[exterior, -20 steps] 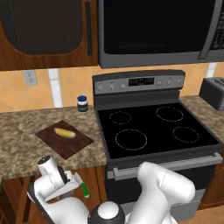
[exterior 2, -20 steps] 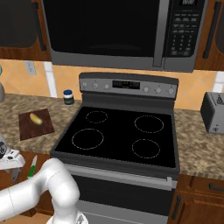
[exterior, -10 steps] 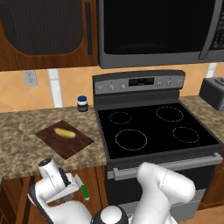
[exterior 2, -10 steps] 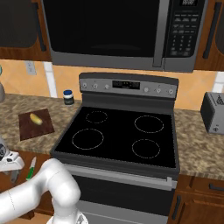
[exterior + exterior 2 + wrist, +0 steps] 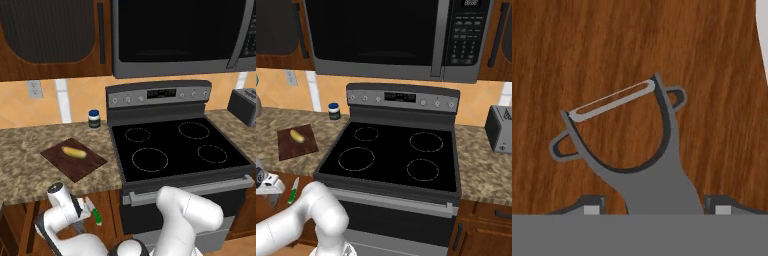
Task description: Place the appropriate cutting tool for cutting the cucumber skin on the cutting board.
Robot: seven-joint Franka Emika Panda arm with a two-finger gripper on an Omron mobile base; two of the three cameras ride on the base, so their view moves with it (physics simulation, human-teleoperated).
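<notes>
Peeler between the open fingers, not yet on the board.

The gripper [image 5: 654, 207] is open around the peeler [image 5: 629, 150], low in front of the wooden cabinet [image 5: 637, 50] below the counter edge. The cutting board [image 5: 74, 159], bearing the cucumber [image 5: 73, 151], lies on the counter [image 5: 25, 155] left of the stove [image 5: 175, 150]. Gripping, lifting and placing remain. A green-handled knife [image 5: 95, 215] sits just beside the hand; a small jar [image 5: 93, 119] stands far behind the board.
</notes>
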